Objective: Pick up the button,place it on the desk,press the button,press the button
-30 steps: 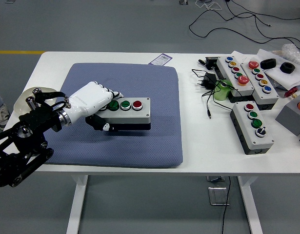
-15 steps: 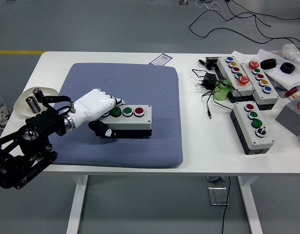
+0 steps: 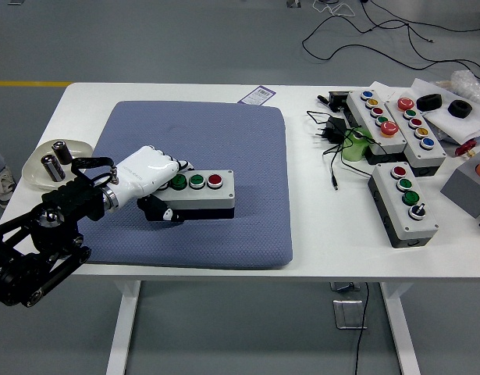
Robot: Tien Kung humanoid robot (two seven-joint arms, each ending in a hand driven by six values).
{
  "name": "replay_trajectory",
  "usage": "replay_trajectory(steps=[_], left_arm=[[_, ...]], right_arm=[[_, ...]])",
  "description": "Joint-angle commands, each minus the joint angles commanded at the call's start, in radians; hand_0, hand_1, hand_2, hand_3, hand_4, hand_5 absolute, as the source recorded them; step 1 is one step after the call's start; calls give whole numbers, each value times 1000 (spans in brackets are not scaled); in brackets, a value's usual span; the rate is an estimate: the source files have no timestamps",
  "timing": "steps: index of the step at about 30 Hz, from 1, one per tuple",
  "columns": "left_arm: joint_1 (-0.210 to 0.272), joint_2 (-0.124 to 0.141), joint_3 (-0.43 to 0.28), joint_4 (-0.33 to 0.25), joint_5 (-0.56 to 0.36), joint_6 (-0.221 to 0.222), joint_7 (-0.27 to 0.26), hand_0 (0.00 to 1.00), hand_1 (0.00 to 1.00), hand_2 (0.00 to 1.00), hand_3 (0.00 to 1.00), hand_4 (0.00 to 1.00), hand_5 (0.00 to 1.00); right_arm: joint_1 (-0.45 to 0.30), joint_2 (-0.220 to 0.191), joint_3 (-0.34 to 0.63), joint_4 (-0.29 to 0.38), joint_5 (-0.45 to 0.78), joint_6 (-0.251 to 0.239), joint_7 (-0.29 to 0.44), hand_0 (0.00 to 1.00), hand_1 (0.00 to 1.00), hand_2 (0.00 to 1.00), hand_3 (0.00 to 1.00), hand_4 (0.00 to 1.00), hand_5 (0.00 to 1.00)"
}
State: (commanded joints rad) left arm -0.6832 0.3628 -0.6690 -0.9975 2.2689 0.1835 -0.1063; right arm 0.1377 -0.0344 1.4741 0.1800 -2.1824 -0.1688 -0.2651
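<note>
A grey button box (image 3: 202, 192) with two green buttons and one red button (image 3: 215, 180) on top lies low over the blue pad (image 3: 224, 141). My left hand (image 3: 151, 186), white with a black thumb, is shut on the box's left end, fingers curled over the top and thumb under the front. Whether the box touches the pad I cannot tell. The right arm is out of view.
Several other button boxes (image 3: 403, 205) (image 3: 376, 119) with cables and a black adapter (image 3: 333, 129) fill the table's right side. A clear dish with two batteries (image 3: 54, 162) stands at the left edge. A green cup (image 3: 353, 147) sits among the cables.
My left hand has carried the button box down and slightly toward the near left of the pad over the last second; its grip is unchanged.
</note>
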Motion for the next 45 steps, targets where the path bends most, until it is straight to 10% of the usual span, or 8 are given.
replay_trajectory(steps=[7,8,19,20,25,26,29,45], left_arm=[[8,4,-19,-11,0,-16,-25,621,779,870,998,917,356],[10,6,-24,-15,0,-19,-31,812,880,998,998,943,393],[88,41,-198,-196,-63,19,-107,842,897,998,998,984,486],[95,42,-214,-217,-105,64,-132,656,720,791,860,959,779],[104,46,-252,-312,-284,269,-196,656,720,791,860,959,779],[105,47,-256,-326,-307,308,-194,176,96,162,627,812,998],[107,51,-258,-357,-388,343,-180,176,96,162,627,812,998],[101,51,-173,-360,-432,44,95,24,2,2,528,630,998]], right_arm=[[-2,1,1,0,-3,1,0,673,647,693,639,320,190],[-2,1,1,0,-2,1,0,673,647,693,639,320,190],[2,1,-4,0,6,-1,2,673,647,693,639,320,190],[2,1,-3,0,5,-1,3,673,647,693,639,320,190],[2,1,5,0,-4,-1,3,673,647,693,639,320,190],[2,1,5,0,-4,-1,3,673,647,693,639,320,190],[3,1,4,0,-3,-1,3,673,647,693,639,320,190],[6,1,7,0,-4,-2,2,673,647,693,639,320,190]])
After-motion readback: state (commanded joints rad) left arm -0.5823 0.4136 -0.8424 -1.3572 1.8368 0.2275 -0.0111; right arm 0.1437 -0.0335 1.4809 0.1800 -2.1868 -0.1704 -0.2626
